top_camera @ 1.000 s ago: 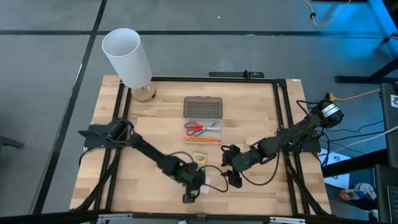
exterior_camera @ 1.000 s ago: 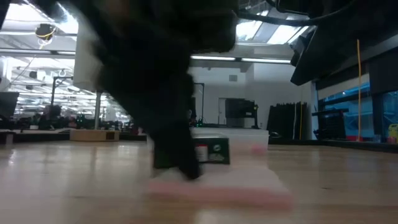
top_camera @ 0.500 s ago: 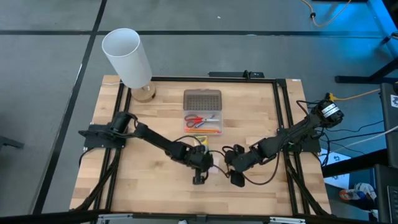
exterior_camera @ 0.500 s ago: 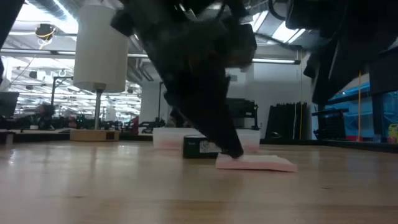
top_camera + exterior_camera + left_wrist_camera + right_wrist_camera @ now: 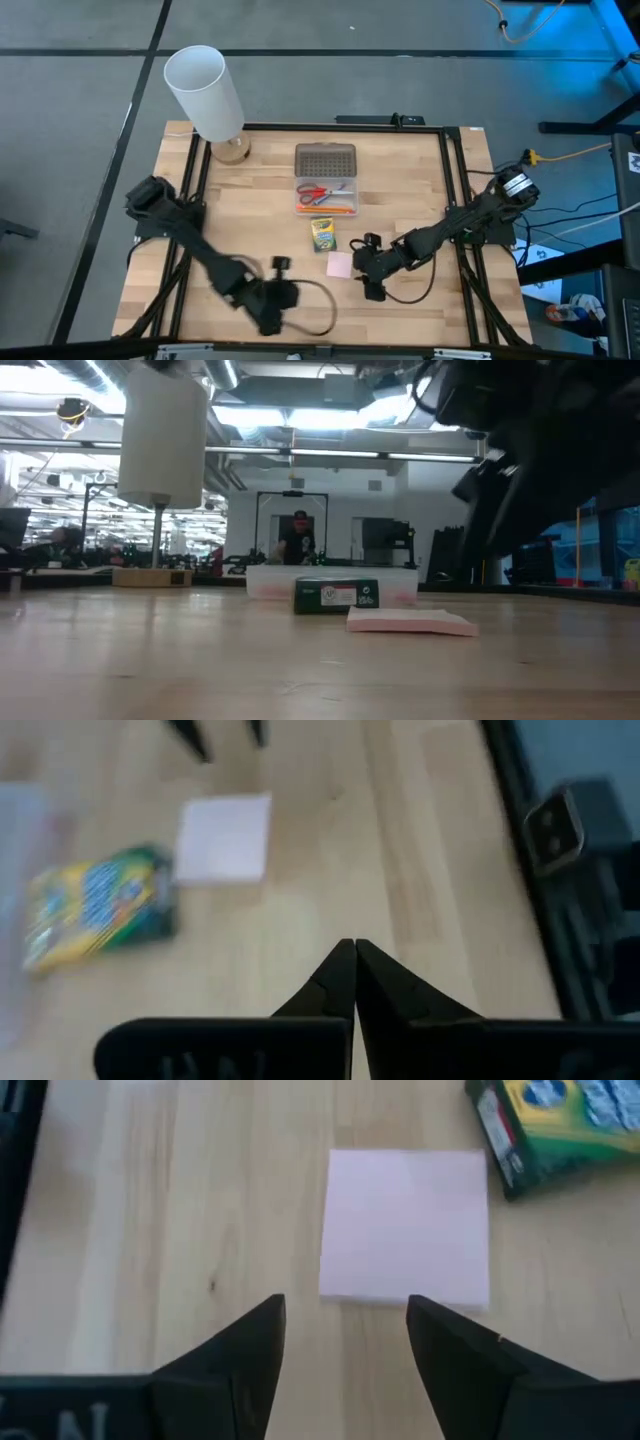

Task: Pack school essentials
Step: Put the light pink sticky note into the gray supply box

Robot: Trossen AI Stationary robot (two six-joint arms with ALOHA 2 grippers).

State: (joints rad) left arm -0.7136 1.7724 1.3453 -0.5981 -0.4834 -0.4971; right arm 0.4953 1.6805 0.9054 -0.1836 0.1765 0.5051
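Note:
The pale pink sticky-note pad (image 5: 340, 264) lies flat on the table, just in front of my right gripper (image 5: 345, 1315). That gripper is open and low, its fingers short of the pad's edge and touching nothing. The green-and-yellow crayon box (image 5: 322, 234) lies flat just beyond the pad. Red-handled scissors (image 5: 315, 195) and an orange pencil (image 5: 330, 210) lie in the clear case (image 5: 326, 182). My left gripper (image 5: 354, 948) is shut, empty and raised over the table's near left part (image 5: 280, 268).
A tall white cylinder (image 5: 205, 92) stands on a wooden base at the far left corner. The case's grey dotted lid (image 5: 326, 160) lies open on its far side. A black frame (image 5: 455, 200) runs along the table's edges. Bare wood lies around the pad.
My left gripper, shut, slid the sticky-note pad along the table away from the near edge, toward the crayon box. It then lifted off and swung back toward the table's near left. My right gripper sank a little toward the pad and stayed open.

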